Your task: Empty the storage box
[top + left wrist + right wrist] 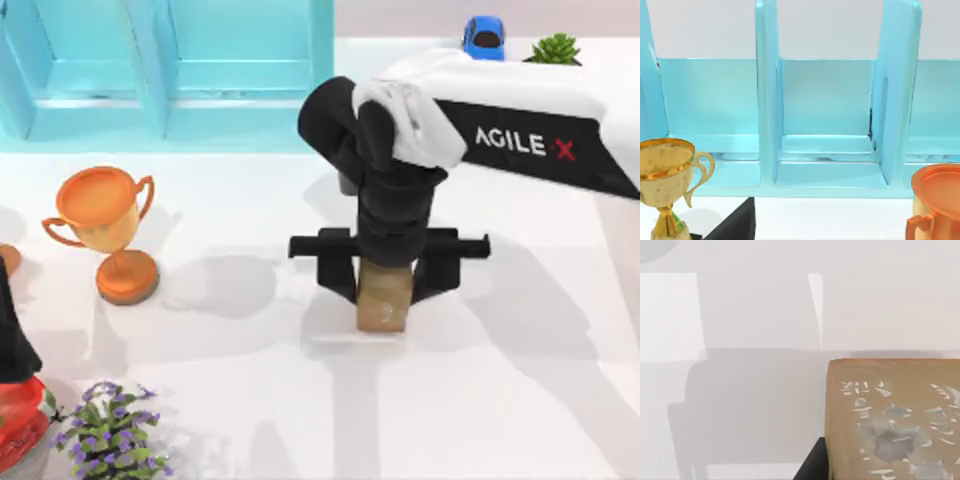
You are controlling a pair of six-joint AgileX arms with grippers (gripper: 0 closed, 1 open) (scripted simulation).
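- Seen from above: right gripper (385,290) at the middle of the white table (520,390), black fingers (338,268) pinching a tan, wood-like rectangular block (383,300) from either side, block standing on the tabletop.
- Readable on the right arm's black panel: "AGILE X", white letters with a red X.
- Far left in the top view: light-blue storage box with upright dividers (160,70), well apart from the block.
- Left of centre: copper-orange two-handled trophy cup (108,225), upright on the table.
- Near left corner: potted plant with purple flowers (115,435), and beside it the left arm, parked at the table's left edge; cannot tell how its fingers stand.
- Far edge, right of centre: small blue toy car (484,37) and a green spiky plant (555,48).
- From the left wrist: the storage box's compartments (825,115) seen front-on, bare inside; a second, golden trophy cup (662,175) before it, and the copper-orange one (937,200) at the other side.
- From the right wrist: the block's tan face (890,420) up close, marked with pale grey flecks, against bare white table (755,315).
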